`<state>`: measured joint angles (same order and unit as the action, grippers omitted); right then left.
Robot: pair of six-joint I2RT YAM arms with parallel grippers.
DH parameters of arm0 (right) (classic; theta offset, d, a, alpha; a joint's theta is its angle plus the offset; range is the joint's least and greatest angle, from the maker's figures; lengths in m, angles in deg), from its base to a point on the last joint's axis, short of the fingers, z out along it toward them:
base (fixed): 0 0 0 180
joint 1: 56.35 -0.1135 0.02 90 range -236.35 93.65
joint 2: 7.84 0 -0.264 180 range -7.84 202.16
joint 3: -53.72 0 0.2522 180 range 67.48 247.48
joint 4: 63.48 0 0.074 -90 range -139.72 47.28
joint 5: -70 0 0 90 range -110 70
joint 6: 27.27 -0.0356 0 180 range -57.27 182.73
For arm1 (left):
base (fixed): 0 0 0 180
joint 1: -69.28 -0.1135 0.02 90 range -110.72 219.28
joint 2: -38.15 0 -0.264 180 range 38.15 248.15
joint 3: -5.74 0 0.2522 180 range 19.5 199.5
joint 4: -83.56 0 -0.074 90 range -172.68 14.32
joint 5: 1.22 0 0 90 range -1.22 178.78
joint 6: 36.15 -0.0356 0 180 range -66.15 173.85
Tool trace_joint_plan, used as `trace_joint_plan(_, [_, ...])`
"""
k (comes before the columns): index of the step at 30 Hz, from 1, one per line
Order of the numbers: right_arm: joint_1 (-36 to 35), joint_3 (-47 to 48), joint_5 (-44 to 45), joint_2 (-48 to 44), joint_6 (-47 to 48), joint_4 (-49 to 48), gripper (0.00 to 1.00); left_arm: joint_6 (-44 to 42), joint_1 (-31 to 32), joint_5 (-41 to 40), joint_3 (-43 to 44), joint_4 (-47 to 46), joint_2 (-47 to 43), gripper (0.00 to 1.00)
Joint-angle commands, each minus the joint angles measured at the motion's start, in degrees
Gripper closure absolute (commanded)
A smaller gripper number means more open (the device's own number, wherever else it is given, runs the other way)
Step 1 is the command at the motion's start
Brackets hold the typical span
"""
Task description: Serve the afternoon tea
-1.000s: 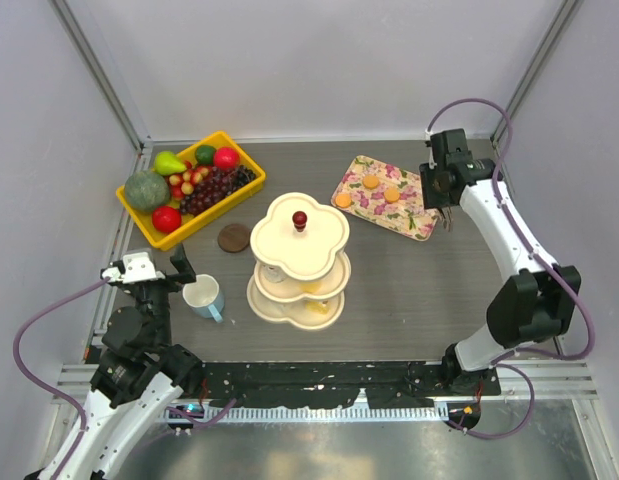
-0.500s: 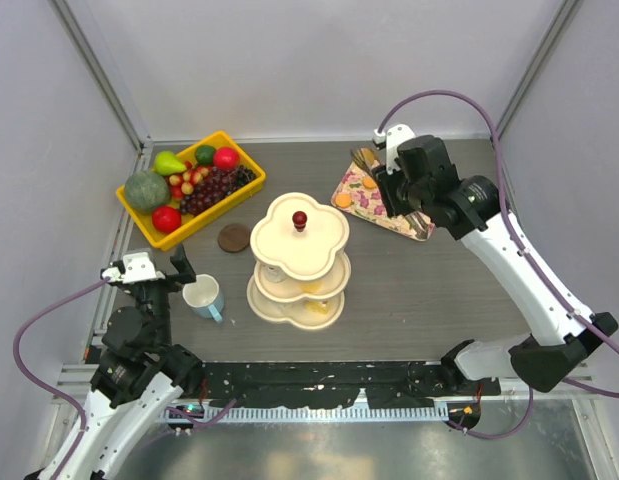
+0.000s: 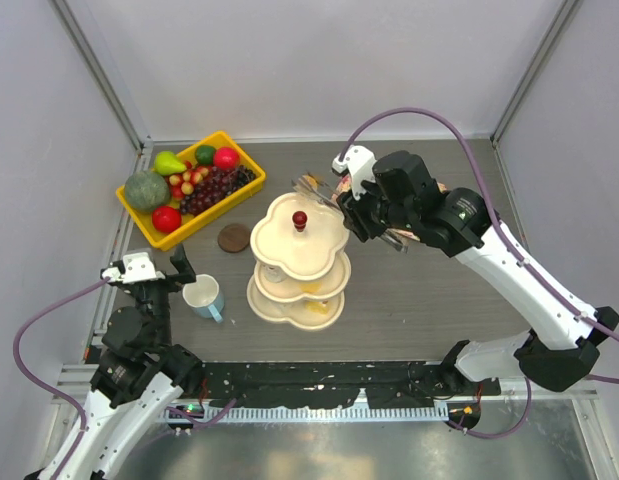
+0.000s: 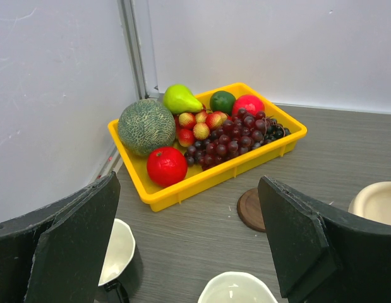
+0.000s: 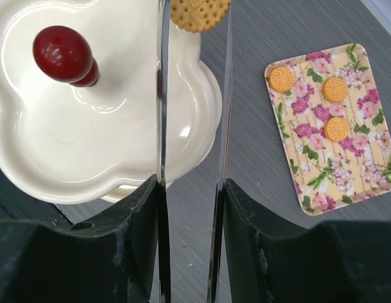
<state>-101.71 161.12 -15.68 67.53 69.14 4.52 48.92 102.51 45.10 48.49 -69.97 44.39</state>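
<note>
Your right jaws are holding tongs that pinch one biscuit at their tips, over the stand's top tier. Three biscuits are lying on the tray to their right. Your left jaws are gaping wide, empty, above two mugs.

right tool | moved from tray to stand top | carrying biscuit

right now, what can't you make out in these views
floral tray: top view, nearly all behind the right arm.
stand: top view, top tier covers most of the lower tiers.
biscuit: right wrist view, held in the tongs, cut by the top edge.
mug: left wrist view, cut by the bottom edge.
</note>
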Motion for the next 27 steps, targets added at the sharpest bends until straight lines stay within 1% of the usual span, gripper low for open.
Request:
trace_joint_plan(1, [-1.22, 2.42, -5.87, 0.47, 2.11, -2.82, 0.54, 0.45, -0.28, -0.09, 0.89, -1.46, -0.26, 0.01])
trace_joint_plan(6, [-1.57, 2.16, -6.95, 1.18, 2.72, -2.3, 0.53, 0.36, -0.27, -0.09, 0.89, -1.46, -0.44, 0.01])
trace_joint_plan(10, [-1.57, 1.72, -9.23, 1.18, 3.69, -1.86, 0.49, 0.36, -0.36, 0.0, 0.89, -1.37, -0.53, 0.01])
trace_joint_plan(16, [-1.57, 1.54, -9.76, 0.83, 4.57, -0.63, 0.44, 0.36, -0.28, -0.09, 1.06, -1.37, -0.44, 0.01])
trace_joint_plan(17, [-1.57, 1.54, -9.77, 0.48, 4.92, -0.62, 0.42, 0.27, -0.27, -0.09, 0.89, -1.37, -0.44, 0.01])
trace_joint_plan(20, [-1.57, 1.28, -8.98, -0.31, 4.92, -1.24, 0.38, 0.36, -0.27, -0.09, 0.89, -1.37, -0.44, 0.01])
trace_joint_plan(22, [-1.57, 1.36, -8.19, -0.75, 4.66, -1.59, 0.38, 0.27, -0.27, -0.09, 0.98, -1.37, -0.44, 0.01])
trace_joint_plan(25, [-1.4, 1.45, -4.5, -1.45, 3.7, -2.99, 0.38, 0.36, -0.27, 0.0, 0.98, -1.37, -0.35, 0.01])
trace_joint_plan(27, [-0.7, 1.45, -0.11, -2.25, 3.08, -4.05, 0.38, 0.36, -0.27, -0.09, 0.98, -1.37, -0.35, 0.01])
